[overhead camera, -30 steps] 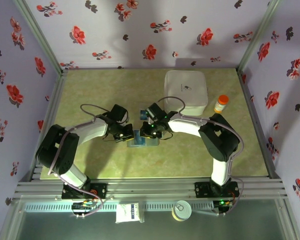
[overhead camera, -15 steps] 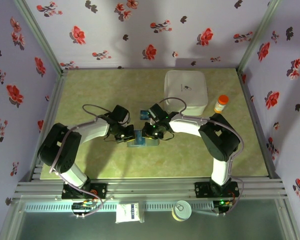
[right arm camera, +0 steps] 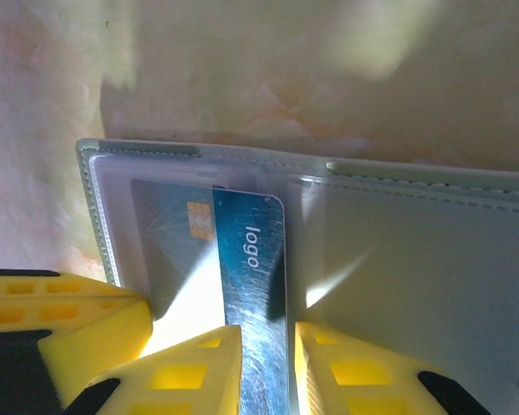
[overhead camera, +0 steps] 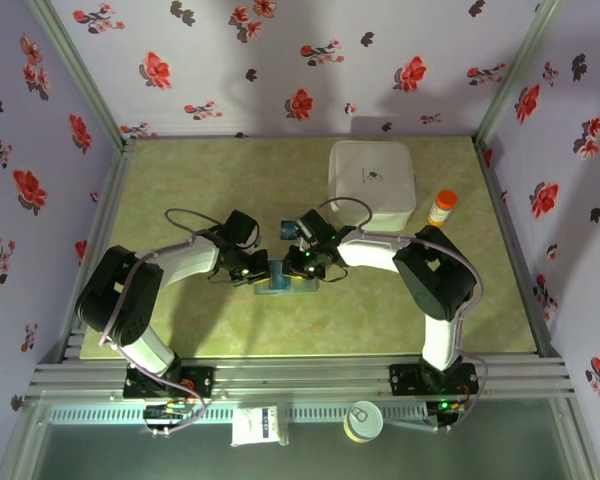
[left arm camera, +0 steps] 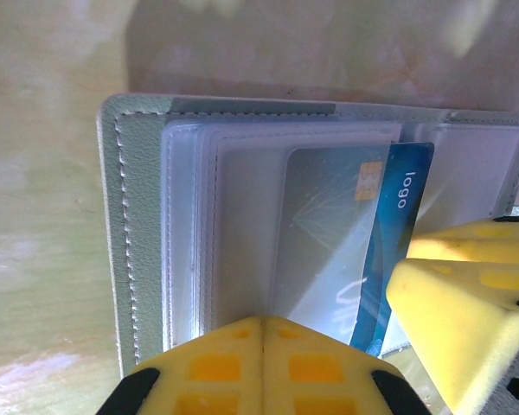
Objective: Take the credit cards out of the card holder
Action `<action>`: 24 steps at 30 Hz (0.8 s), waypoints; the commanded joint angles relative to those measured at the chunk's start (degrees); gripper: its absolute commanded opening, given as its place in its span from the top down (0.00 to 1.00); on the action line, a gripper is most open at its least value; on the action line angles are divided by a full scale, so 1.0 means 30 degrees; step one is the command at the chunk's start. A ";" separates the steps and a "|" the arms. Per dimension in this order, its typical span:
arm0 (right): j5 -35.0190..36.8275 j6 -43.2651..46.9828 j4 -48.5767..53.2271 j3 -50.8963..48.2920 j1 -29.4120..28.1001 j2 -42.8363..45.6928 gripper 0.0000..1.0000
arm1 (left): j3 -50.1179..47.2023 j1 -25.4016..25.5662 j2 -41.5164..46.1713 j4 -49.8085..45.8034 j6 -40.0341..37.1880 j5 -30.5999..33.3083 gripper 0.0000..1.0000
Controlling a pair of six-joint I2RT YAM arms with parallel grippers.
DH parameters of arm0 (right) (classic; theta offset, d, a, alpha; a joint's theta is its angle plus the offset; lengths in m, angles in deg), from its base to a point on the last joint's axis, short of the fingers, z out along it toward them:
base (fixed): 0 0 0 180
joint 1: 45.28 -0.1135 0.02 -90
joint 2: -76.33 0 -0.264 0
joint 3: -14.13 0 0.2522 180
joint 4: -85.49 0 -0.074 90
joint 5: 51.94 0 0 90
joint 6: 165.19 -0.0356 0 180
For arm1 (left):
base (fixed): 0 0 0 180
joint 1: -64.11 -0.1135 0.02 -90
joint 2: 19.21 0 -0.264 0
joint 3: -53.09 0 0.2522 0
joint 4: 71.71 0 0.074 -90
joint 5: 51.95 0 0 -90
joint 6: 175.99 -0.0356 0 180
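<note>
The blue credit card (right arm camera: 246,251), printed "logo" beside its gold chip, sticks halfway out of the open card holder (right arm camera: 415,259). The right gripper (right arm camera: 264,372) is open around its end; the left gripper (left arm camera: 261,346), fingers closed together, sits at the card holder's edge.

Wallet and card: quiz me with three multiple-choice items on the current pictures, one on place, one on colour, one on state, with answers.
1. Where on the table does the wallet lie? A. far left corner B. between the left gripper and the right gripper C. near right corner
2. What colour is the card that the right gripper is open around? A. red B. green C. blue
3. How does that card sit? A. fully sleeved B. partly out of its clear sleeve C. loose on the table
Answers: B, the top view shows it between them; C, blue shows between the yellow fingers; B, the chip end is covered, the logo end bare.
</note>
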 commanded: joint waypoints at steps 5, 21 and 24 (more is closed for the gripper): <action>-0.1014 -0.0751 -0.1581 -0.0732 0.0165 -0.0126 0.77 | -0.0055 0.0098 -0.0278 -0.0308 0.0028 0.0211 0.97; -0.2309 -0.2230 -0.5491 -0.2681 0.0483 0.0793 0.83 | -0.0027 0.0096 -0.0161 -0.0471 0.0101 0.0272 0.97; -0.2448 -0.2278 -0.5868 -0.2808 0.0541 0.0785 0.83 | -0.0027 0.0098 -0.0101 -0.0458 0.0120 0.0322 0.97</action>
